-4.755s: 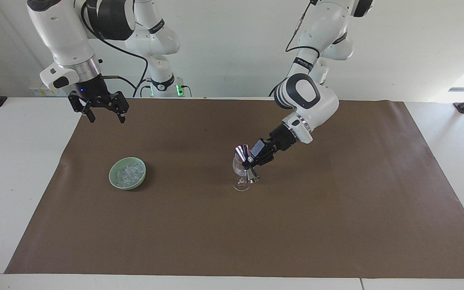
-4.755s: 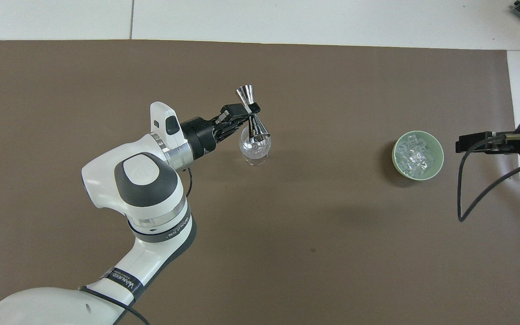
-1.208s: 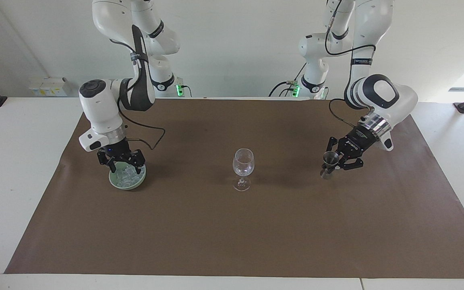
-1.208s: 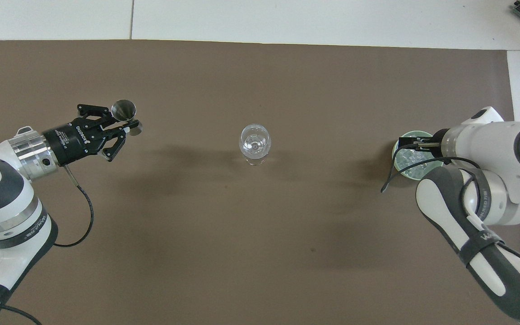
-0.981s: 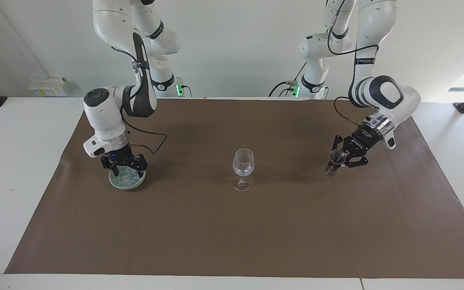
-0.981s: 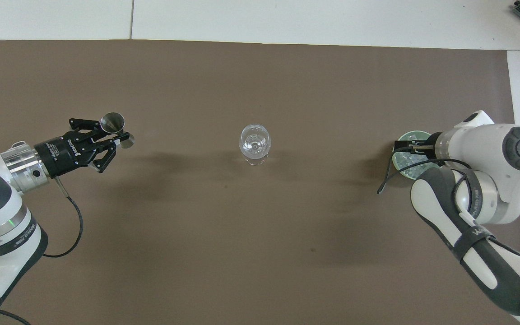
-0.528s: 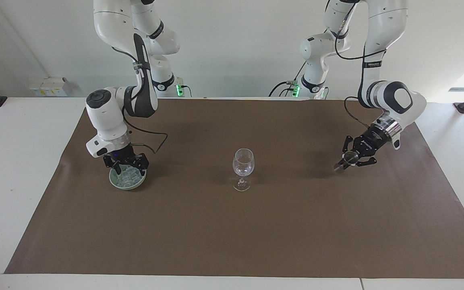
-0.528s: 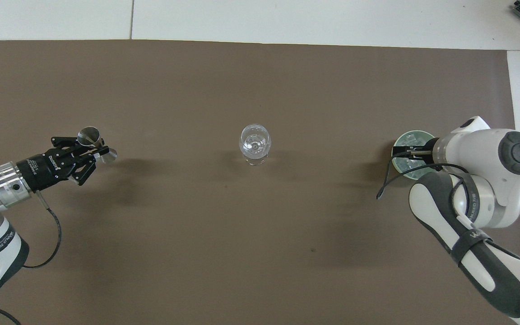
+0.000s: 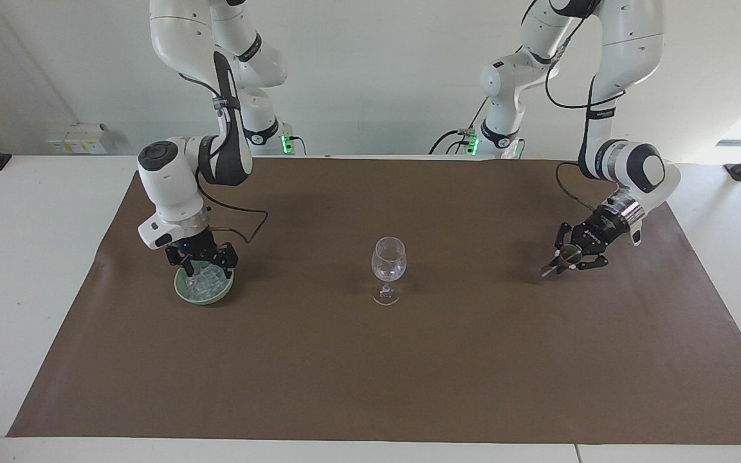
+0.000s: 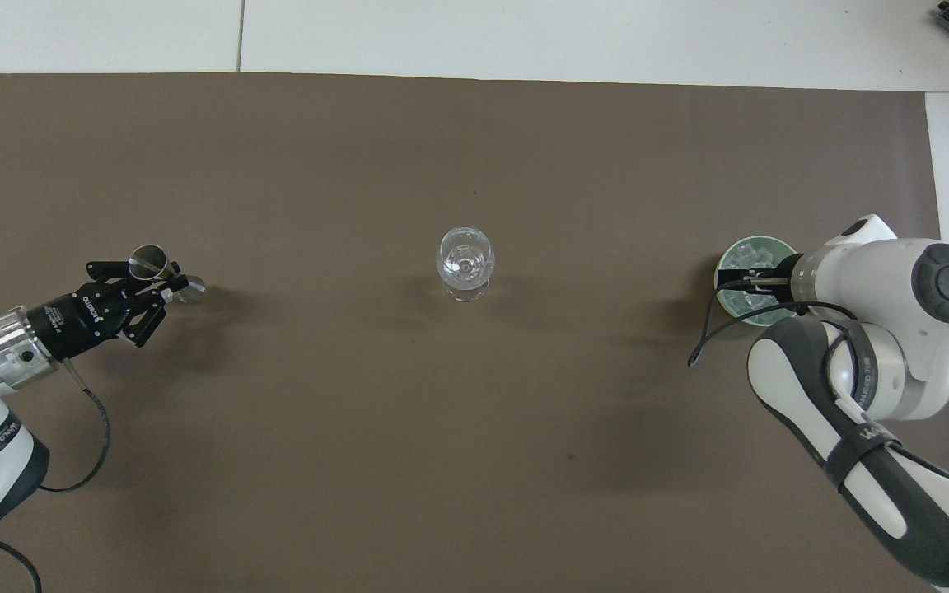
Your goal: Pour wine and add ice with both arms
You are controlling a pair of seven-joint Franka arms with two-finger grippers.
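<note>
Since the earlier frames, we see the left pincer carry the steel jigger away from the wine glass toward the left arm's end of the table; it is pinched on the jigger low over the brown mat. The right pincer has dropped into the green bowl, its fingers spread over the ice. We judge the step in hand to be picking a cube: the fingers should straddle one cube squarely and close gently, since glassy cubes may slip. The bowl, well apart from the wine glass toward the right arm's end, holds a heap of cubes; the glass stands upright and shows no ice; we cannot tell whether it holds wine.
</note>
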